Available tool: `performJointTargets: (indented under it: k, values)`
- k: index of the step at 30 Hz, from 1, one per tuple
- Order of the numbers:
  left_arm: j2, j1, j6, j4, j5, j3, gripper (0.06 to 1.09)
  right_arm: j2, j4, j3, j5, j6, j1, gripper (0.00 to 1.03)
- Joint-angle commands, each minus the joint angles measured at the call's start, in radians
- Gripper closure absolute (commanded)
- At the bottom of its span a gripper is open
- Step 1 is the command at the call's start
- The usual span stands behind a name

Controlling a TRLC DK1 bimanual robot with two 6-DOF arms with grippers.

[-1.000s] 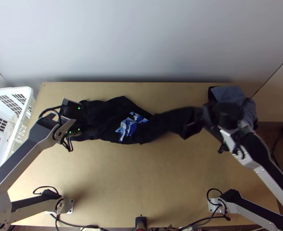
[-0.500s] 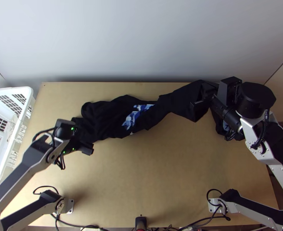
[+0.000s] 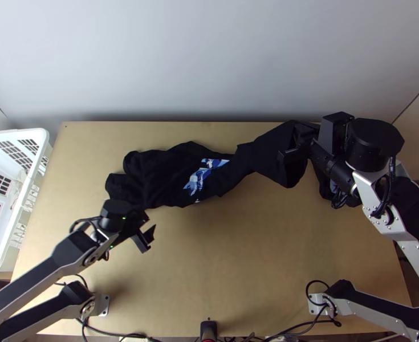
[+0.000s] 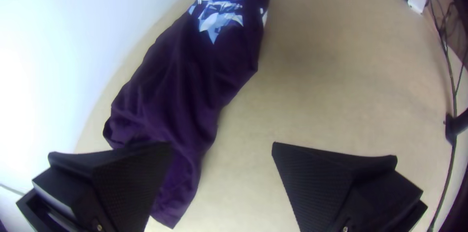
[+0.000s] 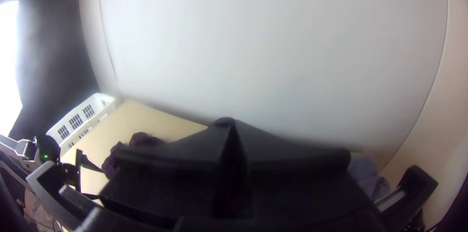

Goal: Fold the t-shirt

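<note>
Down towards the near edge and a little inward — that is how the left hand [image 3: 146,229] has shifted since the earlier frame, baring more of the shirt's left end, while the right hand [image 3: 300,142] has risen almost straight up.

The black t-shirt [image 3: 163,176] lies in a long, bunched strip across the far half of the surface [image 3: 238,256], neither spread nor neatly folded. Its left end rests loose and wrinkled; towards the right it narrows, then rises to the right hand and hangs there in a broader flap. The blue-and-white print [image 3: 209,169] shows near the middle, partly creased.

The right hand is closed on the raised end of the shirt, at the surface's far right. The left hand stands wide, with bare surface between its fingers in its wrist view — nothing is gripped, and it is just by the near side of the shirt's left end.

Farther out, a white basket [image 3: 45,135] stands at the left edge, a grey cloth [image 5: 365,171] lies beyond the right hand, and cables [image 3: 118,335] run along the near edge.
</note>
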Motion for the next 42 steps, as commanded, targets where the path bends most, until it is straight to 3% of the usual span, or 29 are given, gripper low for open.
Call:
performJointTargets:
  k: [1, 5, 11, 12, 13, 14, 16, 23, 30, 36, 42]
  values:
    - [0.163, 0.031, 0.159, 0.27, -0.013, -0.062, 0.11, 0.004, -0.028, 0.015, -0.001, 0.026, -0.007, 1.0]
    - [0.304, 0.117, 0.182, 0.468, -0.031, -0.036, 0.11, 0.004, -0.045, 0.022, -0.001, 0.03, -0.014, 1.0]
    - [0.432, 0.178, 0.234, 0.589, -0.046, -0.015, 0.11, 0.007, -0.051, 0.027, -0.001, 0.044, -0.028, 1.0]
    - [0.452, 0.183, 0.248, 0.589, -0.053, -0.013, 0.15, 0.01, -0.051, 0.027, -0.001, 0.044, -0.028, 1.0]
    - [0.468, 0.186, 0.26, 0.589, -0.056, -0.012, 0.25, 0.013, -0.05, 0.028, -0.001, 0.046, -0.03, 1.0]
    - [0.478, 0.189, 0.268, 0.581, -0.057, -0.01, 0.46, 0.016, -0.05, 0.03, -0.001, 0.044, -0.033, 1.0]
    - [0.476, 0.189, 0.276, 0.577, -0.048, -0.013, 1.05, 0.019, -0.043, 0.03, -0.001, 0.046, -0.037, 1.0]
    - [0.31, 0.173, 0.135, 0.21, 0.075, 0.087, 1.04, 0.03, -0.037, 0.016, 0.001, 0.038, -0.06, 1.0]
    - [0.117, 0.198, 0.0, -0.226, 0.207, 0.493, 1.04, 0.023, -0.036, 0.033, 0.001, 0.032, -0.074, 1.0]
    - [0.08, 0.299, -0.071, -0.396, 0.306, 0.809, 1.04, 0.007, -0.145, 0.147, -0.027, 0.043, -0.062, 1.0]
    - [0.056, 0.376, -0.189, -0.39, 0.322, 0.978, 1.04, 0.004, -0.254, 0.374, -0.085, 0.112, -0.103, 1.0]
